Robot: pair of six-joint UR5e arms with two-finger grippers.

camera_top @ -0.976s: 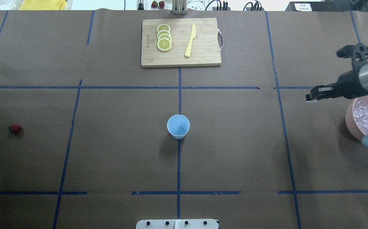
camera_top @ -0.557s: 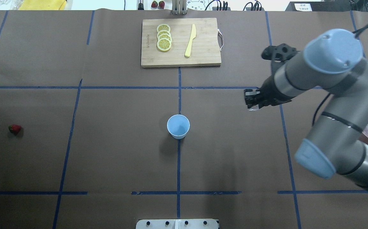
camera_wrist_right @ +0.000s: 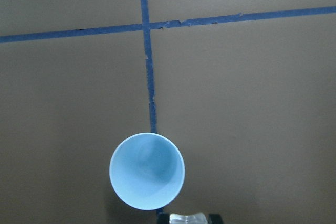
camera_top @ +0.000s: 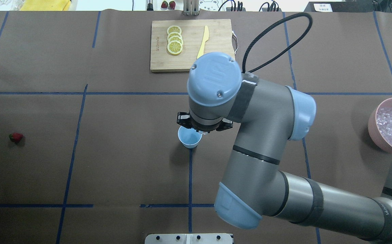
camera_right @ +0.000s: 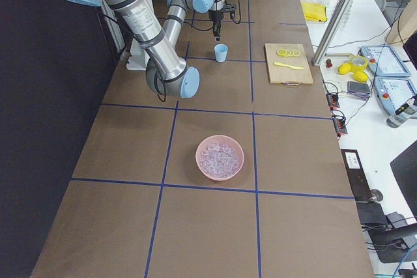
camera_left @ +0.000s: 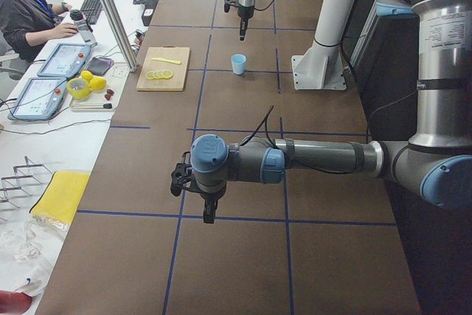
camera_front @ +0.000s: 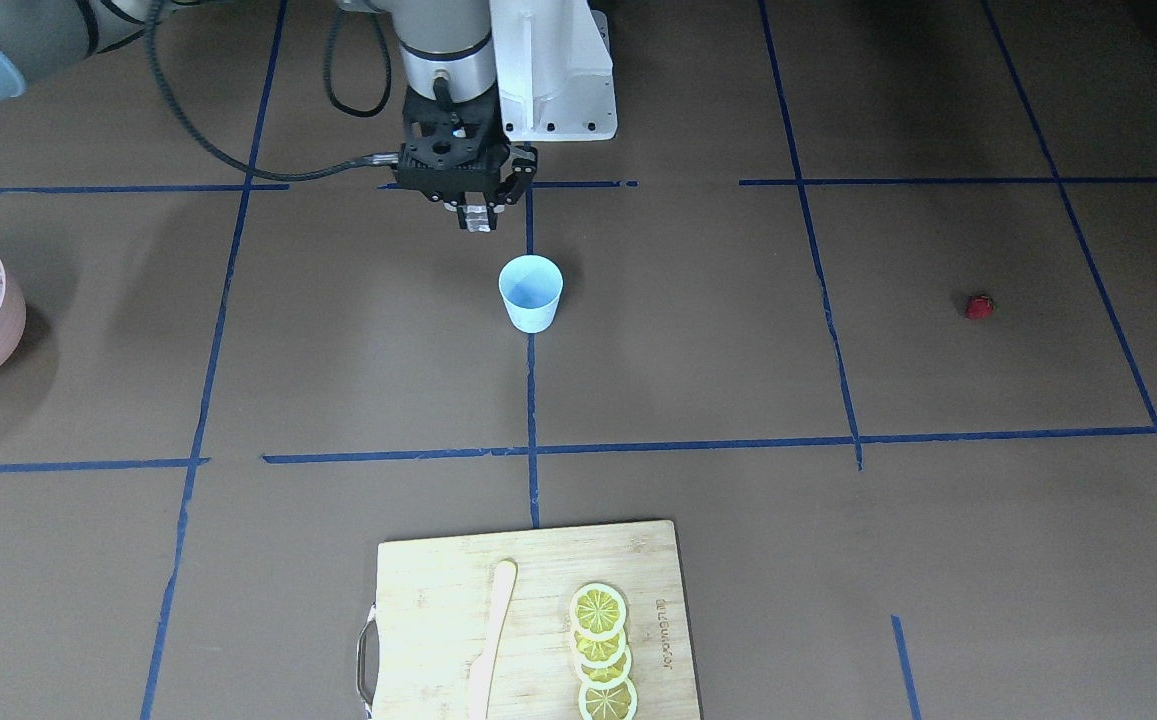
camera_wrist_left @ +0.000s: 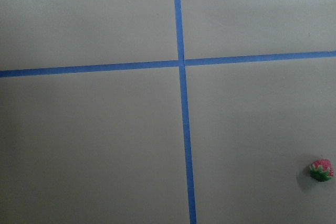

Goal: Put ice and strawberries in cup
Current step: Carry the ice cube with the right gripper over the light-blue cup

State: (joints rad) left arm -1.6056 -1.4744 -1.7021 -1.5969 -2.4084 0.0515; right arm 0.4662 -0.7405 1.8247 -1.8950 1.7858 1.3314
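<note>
Brown tabletop [camera_top: 114, 169]: centre cup [camera_top: 189, 139] is empty; right claw [camera_front: 479, 222], clamped on one ice cube [camera_wrist_right: 184, 217], hovers just short of it; strawberry [camera_top: 16, 137] lies untouched near the left edge.

Brown paper over the whole surface [camera_top: 114, 169], gridded with blue tape lines [camera_top: 190, 176]. White bench [camera_left: 51, 142] along one long edge, carrying tablets [camera_left: 38, 98], a keyboard [camera_left: 94, 7] and a yellow cloth [camera_left: 60, 195]. Seated operator in a dark top [camera_left: 22, 5] at that bench. Aluminium post [camera_left: 110, 16] at the bench edge. Black backdrop [camera_right: 32, 128] along the opposite long edge. Even light, soft shadows.
</note>
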